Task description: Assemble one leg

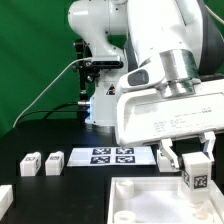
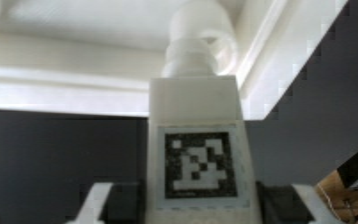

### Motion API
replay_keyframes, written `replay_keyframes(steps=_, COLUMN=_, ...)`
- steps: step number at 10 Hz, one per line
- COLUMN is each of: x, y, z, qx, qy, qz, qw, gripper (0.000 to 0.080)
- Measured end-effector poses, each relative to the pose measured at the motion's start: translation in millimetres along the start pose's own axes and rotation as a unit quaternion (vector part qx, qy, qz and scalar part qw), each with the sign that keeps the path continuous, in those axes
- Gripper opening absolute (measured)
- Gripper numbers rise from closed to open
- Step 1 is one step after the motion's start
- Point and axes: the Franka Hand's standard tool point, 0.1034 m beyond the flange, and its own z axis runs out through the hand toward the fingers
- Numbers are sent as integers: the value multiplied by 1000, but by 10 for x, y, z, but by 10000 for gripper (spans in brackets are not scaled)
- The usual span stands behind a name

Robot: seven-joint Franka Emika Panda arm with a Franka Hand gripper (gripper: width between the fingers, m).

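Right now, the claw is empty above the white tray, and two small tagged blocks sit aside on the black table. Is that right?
Not empty: the wrist view shows the gripper shut on a leg, held above the white tray. The two small tagged blocks do sit aside on the black table.

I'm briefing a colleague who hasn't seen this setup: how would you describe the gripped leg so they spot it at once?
Follow the white robot arm down to its gripper on the exterior view's right, above the wide white panel. The leg is the small white tagged post clamped there. The other legs lie loose on the black table; only this one is held.
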Motion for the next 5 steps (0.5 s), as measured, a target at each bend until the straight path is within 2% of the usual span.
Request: replay_keyframes(steps=5, x=6, y=-57, z=50, qx=2, qy=7, qz=-3, qw=1000, gripper=294)
